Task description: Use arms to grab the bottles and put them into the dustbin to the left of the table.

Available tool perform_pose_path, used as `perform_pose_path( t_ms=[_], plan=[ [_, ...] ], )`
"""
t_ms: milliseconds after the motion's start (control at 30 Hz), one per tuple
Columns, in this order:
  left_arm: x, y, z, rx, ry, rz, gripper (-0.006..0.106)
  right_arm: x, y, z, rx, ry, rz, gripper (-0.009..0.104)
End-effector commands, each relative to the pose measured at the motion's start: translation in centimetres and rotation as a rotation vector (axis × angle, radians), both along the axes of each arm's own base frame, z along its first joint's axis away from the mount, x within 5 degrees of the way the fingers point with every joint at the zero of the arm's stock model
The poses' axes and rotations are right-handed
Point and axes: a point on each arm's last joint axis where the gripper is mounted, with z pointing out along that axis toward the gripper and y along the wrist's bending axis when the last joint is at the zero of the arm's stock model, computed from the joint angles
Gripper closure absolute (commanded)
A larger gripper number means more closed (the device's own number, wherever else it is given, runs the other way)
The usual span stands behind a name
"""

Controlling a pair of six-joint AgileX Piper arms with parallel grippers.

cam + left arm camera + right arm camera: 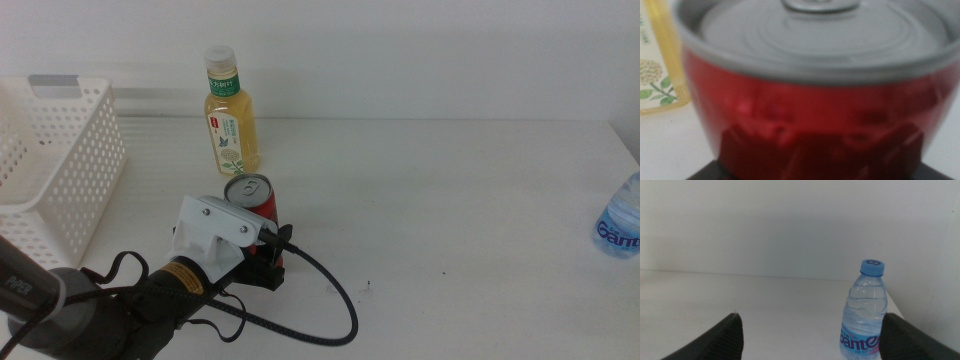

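The slim red soda can [256, 200] stands on the white table [450, 200] in front of the yellow tea bottle [231, 115]. My left gripper [266, 262] comes in from the lower left and is right at the can's base. In the left wrist view the can [815, 110] fills nearly the whole picture, with the tea bottle [657, 60] beside it. The clear water bottle [622, 225] stands at the table's right edge. My right gripper [811, 319] is open with nothing between its fingers, and the water bottle [865, 311] stands upright a little beyond it. The white dustbin [60, 150] is at the far left.
A black cable [335, 300] loops beside the left arm. The table's far edge meets a plain white wall. The water bottle stands close to the table's right-hand corner.
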Motion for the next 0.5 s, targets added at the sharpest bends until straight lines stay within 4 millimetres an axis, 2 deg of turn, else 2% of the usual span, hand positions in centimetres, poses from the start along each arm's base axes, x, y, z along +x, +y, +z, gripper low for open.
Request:
perform_pose_path(
  t_ms=[0,67,167,367,467],
  plan=[
    [0.0,-0.3,0.1,0.009,-0.029,-0.029,0.047,0.0,0.0,0.0,-0.010,-0.008,-0.006,0.002],
    [-0.1,-0.4,0.3,0.022,-0.042,-0.044,0.059,0.0,0.0,0.0,-0.010,-0.008,-0.006,0.002],
    [-0.2,-0.4,0.7,0.018,-0.038,-0.051,0.068,0.0,0.0,0.0,-0.010,-0.008,-0.006,0.002],
    [-0.7,-0.3,3.9,0.028,-0.060,-0.057,0.070,0.0,0.0,0.0,-0.010,-0.008,-0.006,0.002],
    [-0.8,0.4,5.7,0.027,-0.036,0.003,0.070,0.0,0.0,0.0,-0.010,-0.008,-0.006,0.002]
  ],
)
